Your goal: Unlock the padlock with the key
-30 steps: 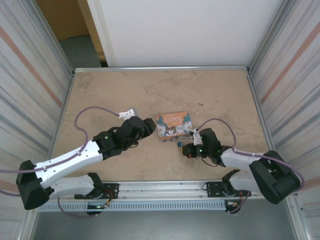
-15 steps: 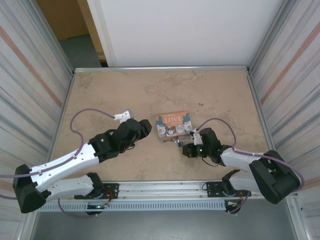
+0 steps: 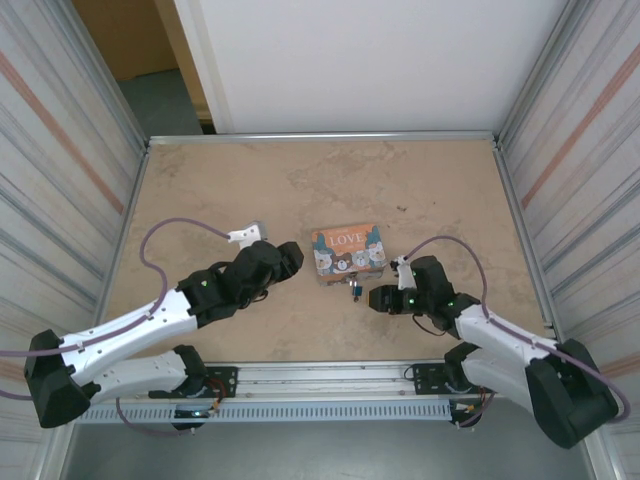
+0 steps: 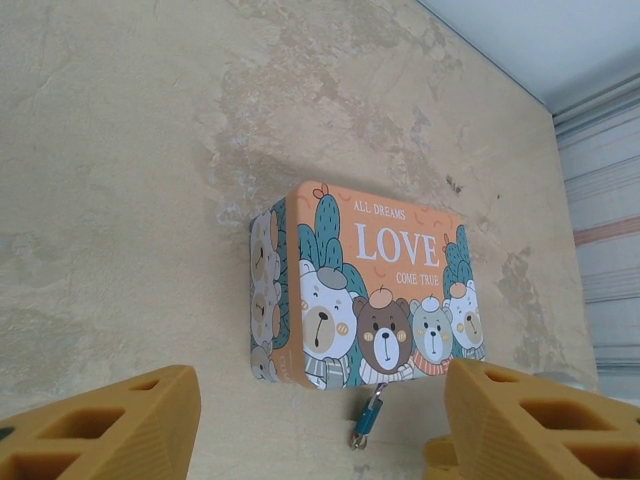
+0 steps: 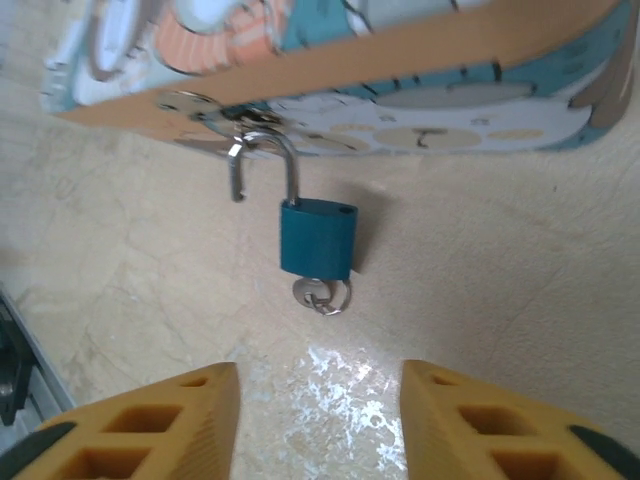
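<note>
OK, top view: tin box [image 3: 347, 250] is sitting mid-table [image 3: 200, 190], lid w/ bears & "LOVE" facing up. Blue padlock [image 3: 355, 290] is lying on the table right at the box's near side. R gripper [image 3: 375, 297] is hovering just beside the padlock, not touching it. R wrist cam is showing its fingers [image 5: 150, 425] spread wide w/ nothing btwn them. Same cam: padlock [image 5: 317, 237] is hanging on to the hasp [image 5: 215, 110] by its shackle [image 5: 270, 165]. One shackle leg is sitting out of the body w/ its end free, so the lock's looking open. Key [image 5: 320, 293] is sticking in the keyhole at the bottom of the body, small ring on it. L gripper [image 3: 293, 252] is hovering just off the box's left end, apart from it. L wrist cam is showing its fingers [image 4: 100, 430] wide too, gripping nothing, w/ tin box [image 4: 380, 290] and padlock [image 4: 366, 420] lying ahead btwn them.
</note>
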